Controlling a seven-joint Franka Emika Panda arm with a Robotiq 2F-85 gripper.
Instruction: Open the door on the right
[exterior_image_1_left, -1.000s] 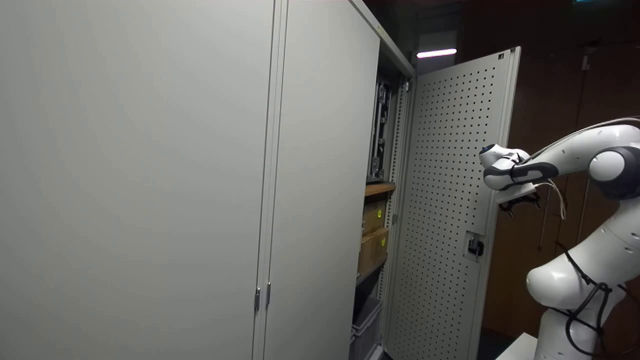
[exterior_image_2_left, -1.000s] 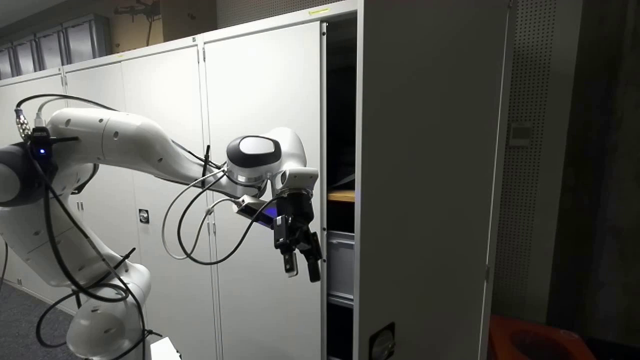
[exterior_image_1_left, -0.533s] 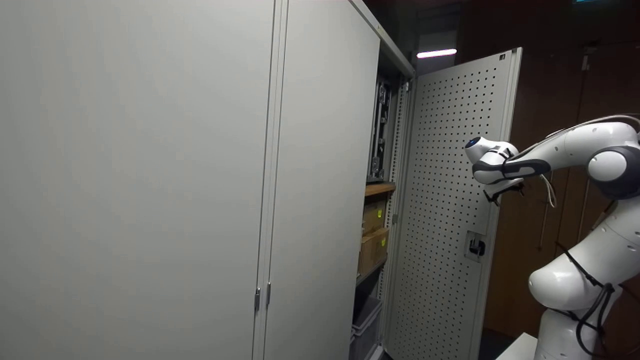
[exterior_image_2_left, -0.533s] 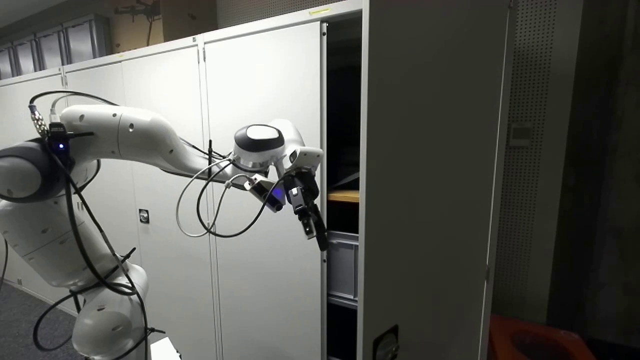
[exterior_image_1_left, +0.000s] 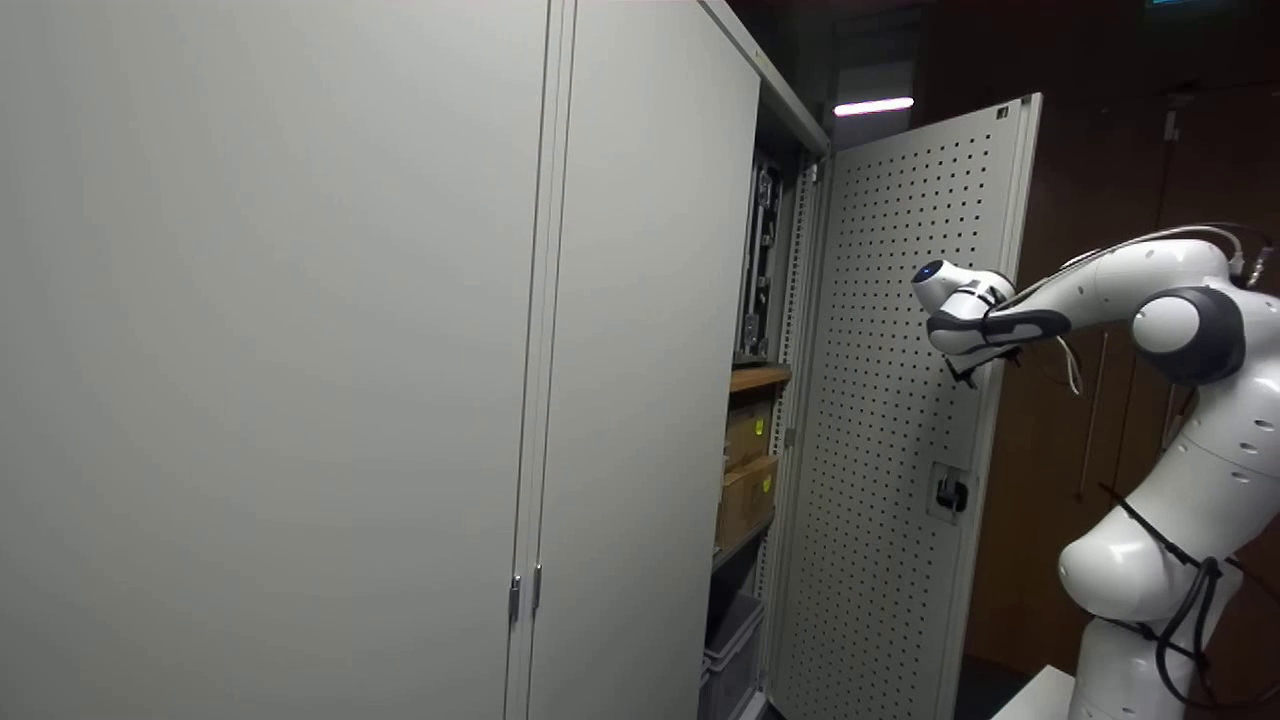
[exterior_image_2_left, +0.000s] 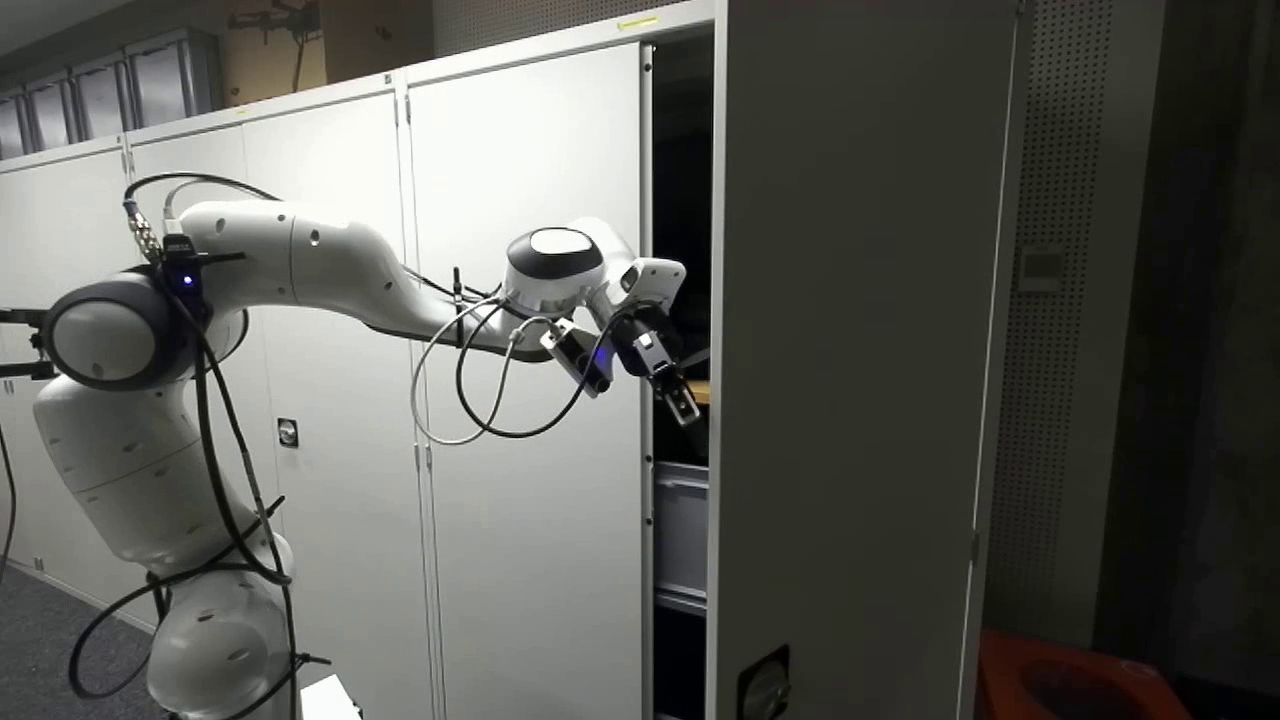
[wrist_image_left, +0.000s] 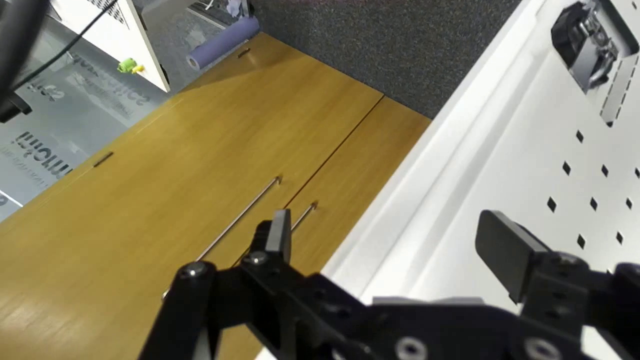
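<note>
The door, a tall light-grey panel with a perforated inner face (exterior_image_1_left: 890, 300), stands swung out at the cabinet's end. Its plain outer face shows in an exterior view (exterior_image_2_left: 860, 350). Its dark latch (exterior_image_1_left: 952, 493) sits at mid-height near the free edge and shows in the wrist view (wrist_image_left: 592, 50). My gripper (exterior_image_1_left: 963, 375) is open and empty near the free edge, above latch height, also seen in an exterior view (exterior_image_2_left: 690, 412). In the wrist view my gripper (wrist_image_left: 385, 215) has the door's edge (wrist_image_left: 425, 220) running diagonally behind the gap between its fingers. Contact cannot be told.
A closed plain grey door (exterior_image_1_left: 640, 350) adjoins the opening. Inside are cardboard boxes (exterior_image_1_left: 748, 500) and grey bins (exterior_image_2_left: 685, 530). A wooden cabinet with bar handles (wrist_image_left: 210, 150) stands beyond the door. A red object (exterior_image_2_left: 1080, 680) lies on the floor by the cabinet's end.
The arm has reached forward and up; my gripper has come nearer the door's free edge and tilted. The door swayed slightly and is back where it was. The fingers stay empty.
</note>
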